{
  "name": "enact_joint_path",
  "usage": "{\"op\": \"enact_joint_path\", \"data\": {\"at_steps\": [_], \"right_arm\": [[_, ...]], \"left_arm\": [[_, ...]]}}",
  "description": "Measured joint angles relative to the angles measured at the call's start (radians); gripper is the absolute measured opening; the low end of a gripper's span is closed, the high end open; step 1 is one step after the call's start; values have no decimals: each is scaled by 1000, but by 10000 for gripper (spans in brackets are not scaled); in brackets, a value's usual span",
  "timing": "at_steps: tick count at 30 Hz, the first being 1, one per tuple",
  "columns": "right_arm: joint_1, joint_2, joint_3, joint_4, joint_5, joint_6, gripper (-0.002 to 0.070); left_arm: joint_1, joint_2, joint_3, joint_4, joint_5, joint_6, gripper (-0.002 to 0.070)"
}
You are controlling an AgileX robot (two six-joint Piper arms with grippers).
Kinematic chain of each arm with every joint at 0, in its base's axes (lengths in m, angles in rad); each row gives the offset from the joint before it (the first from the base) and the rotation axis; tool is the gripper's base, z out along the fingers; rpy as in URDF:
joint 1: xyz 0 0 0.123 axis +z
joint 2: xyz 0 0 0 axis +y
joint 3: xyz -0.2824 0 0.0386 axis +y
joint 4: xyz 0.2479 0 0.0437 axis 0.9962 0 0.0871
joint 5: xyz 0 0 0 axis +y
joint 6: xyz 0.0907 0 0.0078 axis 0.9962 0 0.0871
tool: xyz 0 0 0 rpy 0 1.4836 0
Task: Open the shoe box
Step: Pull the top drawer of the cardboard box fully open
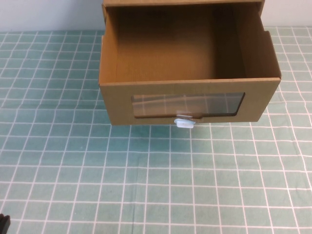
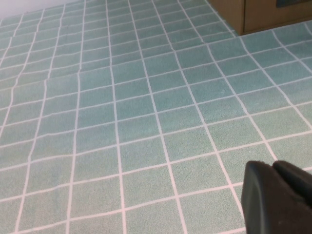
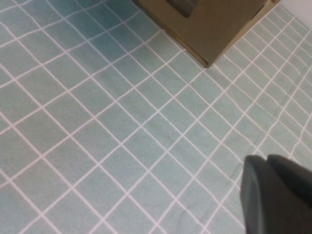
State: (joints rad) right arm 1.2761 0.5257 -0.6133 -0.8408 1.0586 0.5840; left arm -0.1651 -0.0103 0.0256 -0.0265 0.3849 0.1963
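- Where the bench (image 1: 146,195), under a green checked cloth (image 1: 58,146), reaches its far edge, the shoe box (image 1: 117,105) sits mid-width, its drawer (image 1: 165,53) drawn forward and open on top.
- Drawer front: clear window (image 1: 187,105), with a pale tab (image 1: 184,123) at its lower edge.
- Left hand (image 2: 273,165): fingers together, empty, low over the cloth, well apart from the box.
- Right hand (image 3: 268,158): fingers together, empty, over the cloth short of a box corner.

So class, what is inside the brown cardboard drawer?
The brown cardboard drawer shows only bare floor and walls; its back is shadowed. Left gripper and right gripper hover shut over the green checked cloth.
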Motion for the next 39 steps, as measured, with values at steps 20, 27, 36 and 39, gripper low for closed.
{"op": "enact_joint_path", "data": {"at_steps": [20,27,36,39], "right_arm": [[-669,-324,2,286,-164,189,-14],[-994,-513,2,392,-178,211,-14],[-1044,-499,116,459,-314,209,-14],[-1044,-499,234,469,-463,209,-14]], "left_arm": [[0,-1,0,0,1,0,-5],[0,-1,0,0,1,0,-5],[0,-1,0,0,1,-2,-5],[0,-1,0,0,1,-2,-5]]}}
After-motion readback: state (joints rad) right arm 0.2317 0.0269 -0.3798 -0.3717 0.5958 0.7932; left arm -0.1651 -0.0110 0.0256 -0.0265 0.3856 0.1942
